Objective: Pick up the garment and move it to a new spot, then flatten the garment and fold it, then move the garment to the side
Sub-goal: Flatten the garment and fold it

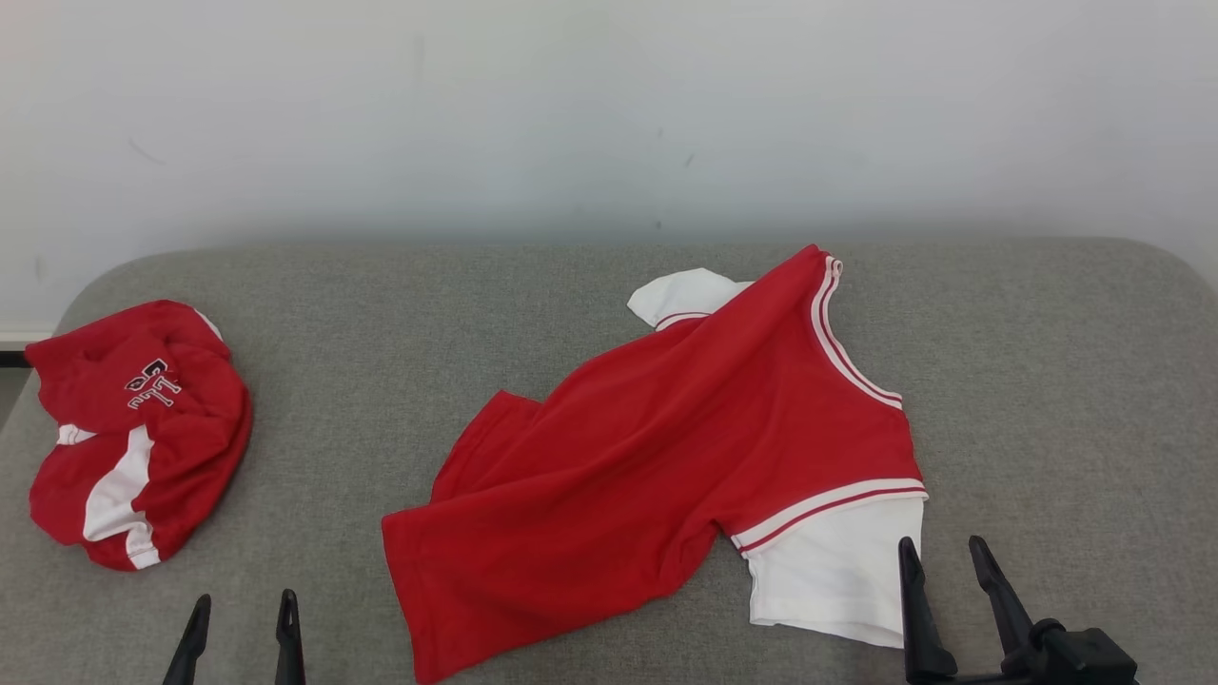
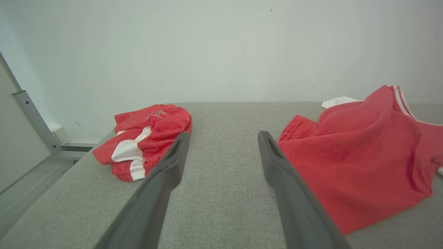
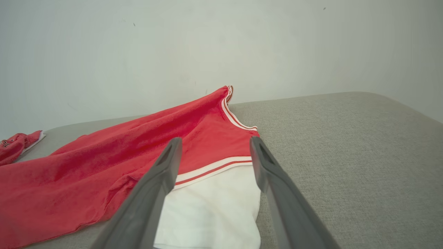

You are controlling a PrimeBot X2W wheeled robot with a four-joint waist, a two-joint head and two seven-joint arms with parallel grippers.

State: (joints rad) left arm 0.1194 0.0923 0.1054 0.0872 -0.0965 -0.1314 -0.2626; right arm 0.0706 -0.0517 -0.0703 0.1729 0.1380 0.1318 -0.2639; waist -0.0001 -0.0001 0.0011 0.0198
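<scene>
The garment (image 1: pixel 657 447), a red shirt with white sleeves and striped trim, lies loosely spread and creased in the middle of the grey padded surface (image 1: pixel 1047 381). One white sleeve (image 1: pixel 837 561) points toward me at the front right, the other (image 1: pixel 680 290) peeks out at the back. My right gripper (image 1: pixel 942 552) stands open at that near sleeve's right edge; in the right wrist view its fingers (image 3: pixel 216 141) straddle the white sleeve (image 3: pixel 214 200) and the red body (image 3: pixel 121 155). My left gripper (image 1: pixel 245 609) is open at the front left, holding nothing, left of the garment (image 2: pixel 356 155).
A second red and white garment (image 1: pixel 133 428) lies crumpled at the surface's left edge, ahead and left of my left gripper (image 2: pixel 224 136). A pale wall (image 1: pixel 609 114) closes the back. A metal frame post (image 2: pixel 31 114) stands off the left side.
</scene>
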